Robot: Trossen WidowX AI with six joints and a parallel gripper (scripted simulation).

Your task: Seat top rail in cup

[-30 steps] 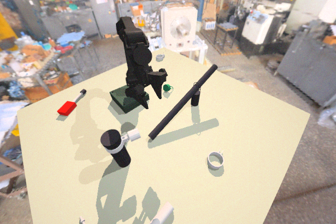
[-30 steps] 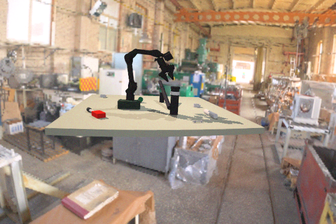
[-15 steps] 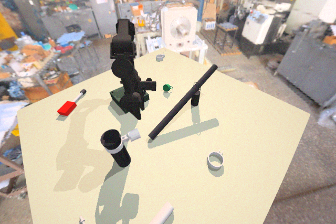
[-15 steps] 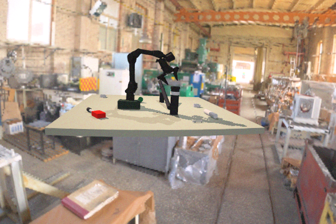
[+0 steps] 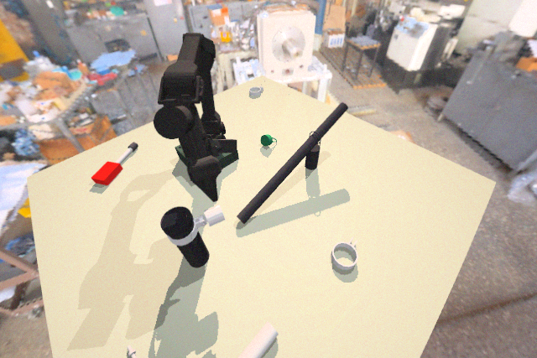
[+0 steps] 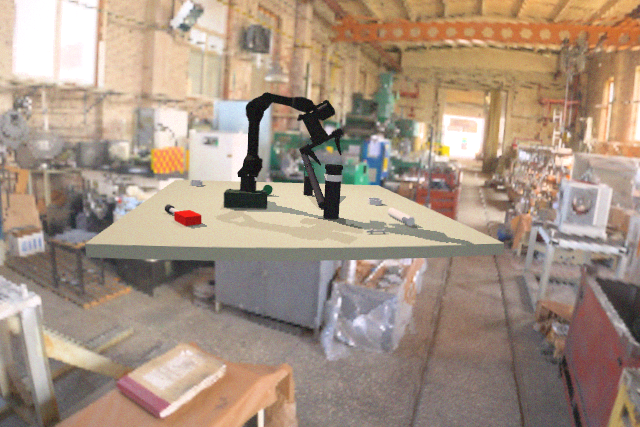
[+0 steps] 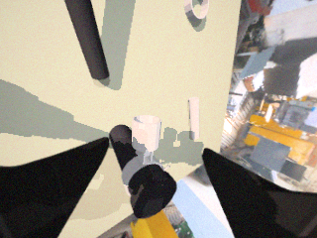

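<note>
Black rail (image 5: pixel 282 180) (image 6: pixel 315 179) (image 7: pixel 88 37): tilted, carried at the loop cap on the small post (image 5: pixel 311 158); cut end low, near the surface (image 5: pixel 390 215) (image 6: pixel 206 236) (image 7: pixel 163 64).
White cup (image 5: pixel 213 215) (image 7: pixel 147 133): unfilled; rail end seen apart from it, well below its mouth.
Brace band (image 5: pixel 184 239) (image 6: pixel 333 177) (image 7: pixel 133 169): set high on the big post (image 5: pixel 195 251) (image 6: pixel 331 200) (image 7: pixel 121 141), near the post cap (image 5: pixel 176 220) (image 6: pixel 333 168) (image 7: pixel 153 190); as wanted.
Claw (image 6: pixel 327 145) (image 7: pixel 157 147): spread wide, nothing grasped, poised above the big post.
Done: loop threaded, band height kept.
Left: rail to be grasped, lifted, aligned, seated fully, released; most of the job, by judgement.
</note>
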